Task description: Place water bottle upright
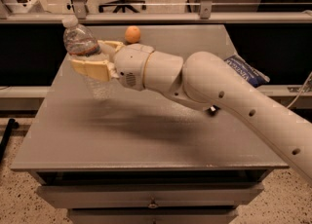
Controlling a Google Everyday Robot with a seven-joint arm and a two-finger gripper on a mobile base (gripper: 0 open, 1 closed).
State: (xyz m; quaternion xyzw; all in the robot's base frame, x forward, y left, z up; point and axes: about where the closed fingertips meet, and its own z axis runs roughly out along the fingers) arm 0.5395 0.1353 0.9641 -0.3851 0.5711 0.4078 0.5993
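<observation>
1. while the white robot arm point(219, 91) reaches in from the right across the grey metal table point(146, 135), its tan two-finger gripper point(88, 56) sits above the table's left rear part.
2. the gripper is clamped on the small clear ribbed plastic water bottle point(78, 40), with one finger point(90, 68) on the near side and the other on the far side.
3. the bottle is held close to upright, with its white cap point(69, 22) on top and leaning slightly left.
4. its base seems to hang above the tabletop without touching, though the clear plastic makes this hard to judge.
5. a small round orange fruit point(132, 34) lies near the back edge, just behind the gripper.
6. a blue crinkled snack bag point(246, 70) lies at the right edge, partly hidden by the arm.
</observation>
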